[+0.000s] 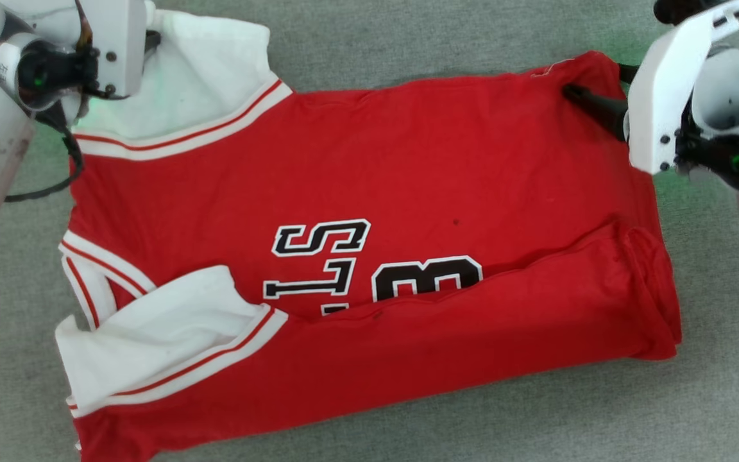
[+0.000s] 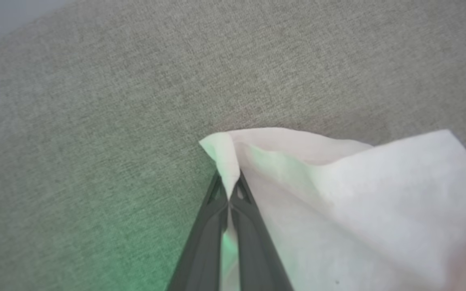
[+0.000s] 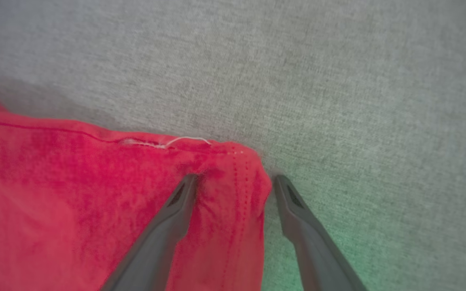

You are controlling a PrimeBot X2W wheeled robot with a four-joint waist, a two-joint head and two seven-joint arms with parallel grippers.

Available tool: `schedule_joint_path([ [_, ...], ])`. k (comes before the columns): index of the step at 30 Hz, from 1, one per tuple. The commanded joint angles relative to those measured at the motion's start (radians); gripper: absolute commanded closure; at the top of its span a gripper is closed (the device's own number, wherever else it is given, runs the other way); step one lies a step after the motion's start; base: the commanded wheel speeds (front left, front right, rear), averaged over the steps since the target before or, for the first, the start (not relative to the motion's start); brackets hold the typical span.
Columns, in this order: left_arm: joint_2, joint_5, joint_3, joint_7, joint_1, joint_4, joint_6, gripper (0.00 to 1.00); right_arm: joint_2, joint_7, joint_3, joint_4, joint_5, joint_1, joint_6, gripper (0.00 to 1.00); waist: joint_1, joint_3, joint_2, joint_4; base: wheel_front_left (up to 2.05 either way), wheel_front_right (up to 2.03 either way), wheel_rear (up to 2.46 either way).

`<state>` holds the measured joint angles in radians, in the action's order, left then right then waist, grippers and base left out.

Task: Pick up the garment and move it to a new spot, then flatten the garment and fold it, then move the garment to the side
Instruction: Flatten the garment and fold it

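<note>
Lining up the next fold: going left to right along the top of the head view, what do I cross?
Across the top: left arm → white sleeve → red shirt → right pincer, open at the shirt's far corner.

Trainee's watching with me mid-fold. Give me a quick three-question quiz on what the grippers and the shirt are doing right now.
1. True or false: the left gripper is shut on a corner of the shirt's white sleeve.
2. The right gripper is: A) shut on the collar; B) open, with a red corner of the shirt between its fingers; C) open, well away from the shirt.
3. Fill in: the shirt lies on a ____ cloth surface.
Key: 1 true; 2 B; 3 grey.
</note>
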<state>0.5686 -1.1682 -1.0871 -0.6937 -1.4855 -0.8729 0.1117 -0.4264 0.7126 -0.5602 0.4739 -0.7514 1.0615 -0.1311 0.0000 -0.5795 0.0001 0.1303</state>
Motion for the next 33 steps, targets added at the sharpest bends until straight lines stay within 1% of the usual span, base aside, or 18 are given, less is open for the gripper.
schedule_joint_path([
  [1, -0.011, 0.007, -0.015, -0.001, 0.036, -0.014, 0.003, 1.00, 0.017, 0.029, -0.046, 0.037, -0.021, -0.035, 0.001, 1.00, 0.0000, -0.002, -0.0001, -0.003, 0.00, 0.00, 0.00],
  [3, -0.014, 0.008, -0.016, 0.010, 0.035, -0.024, 0.006, 1.00, 0.008, 0.049, -0.083, 0.057, -0.041, -0.018, 0.001, 1.00, 0.0000, -0.002, -0.0001, -0.007, 0.00, 0.00, 0.00],
  [9, -0.021, -0.001, -0.003, 0.066, 0.022, -0.036, 0.013, 1.00, -0.027, -0.018, -0.132, 0.064, -0.096, 0.041, 0.001, 1.00, 0.0000, 0.011, -0.0001, -0.025, 0.00, 0.00, 0.00],
  [16, -0.003, -0.029, 0.006, 0.080, 0.005, -0.001, 0.018, 1.00, -0.114, -0.115, -0.205, 0.004, -0.151, 0.037, 0.001, 1.00, 0.0000, 0.065, -0.0001, -0.059, 0.00, 0.00, 0.00],
  [21, 0.045, -0.045, -0.004, 0.082, 0.022, 0.096, 0.019, 1.00, -0.189, -0.165, -0.256, -0.049, -0.183, 0.011, 0.001, 1.00, 0.0000, 0.116, -0.0001, -0.088, 0.00, 0.00, 0.00],
  [25, 0.103, -0.028, -0.023, 0.075, 0.057, 0.200, 0.017, 1.00, -0.250, -0.193, -0.287, -0.098, -0.214, -0.024, 0.001, 1.00, 0.0000, 0.156, -0.0001, -0.112, 0.00, 0.00, 0.00],
  [27, 0.139, -0.021, -0.031, 0.076, 0.081, 0.269, 0.000, 1.00, -0.279, -0.203, -0.299, -0.120, -0.225, -0.046, 0.001, 1.00, 0.0000, 0.177, -0.0001, -0.122, 0.00, 0.00, 0.00],
  [29, 0.183, -0.021, -0.034, 0.078, 0.114, 0.356, -0.028, 1.00, -0.307, -0.213, -0.307, -0.145, -0.240, -0.071, 0.001, 1.00, 0.0000, 0.198, -0.0001, -0.131, 0.00, 0.00, 0.00],
  [31, 0.235, -0.020, -0.041, 0.071, 0.157, 0.455, -0.071, 1.00, -0.333, -0.219, -0.314, -0.167, -0.252, -0.102, 0.001, 1.00, 0.0000, 0.219, -0.0001, -0.139, 0.00, 0.00, 0.00],
  [33, 0.289, -0.025, -0.051, 0.062, 0.205, 0.573, -0.124, 1.00, -0.359, -0.218, -0.321, -0.191, -0.263, -0.136, 0.001, 1.00, 0.0000, 0.239, -0.0001, -0.147, 0.00, 0.00, 0.00],
])
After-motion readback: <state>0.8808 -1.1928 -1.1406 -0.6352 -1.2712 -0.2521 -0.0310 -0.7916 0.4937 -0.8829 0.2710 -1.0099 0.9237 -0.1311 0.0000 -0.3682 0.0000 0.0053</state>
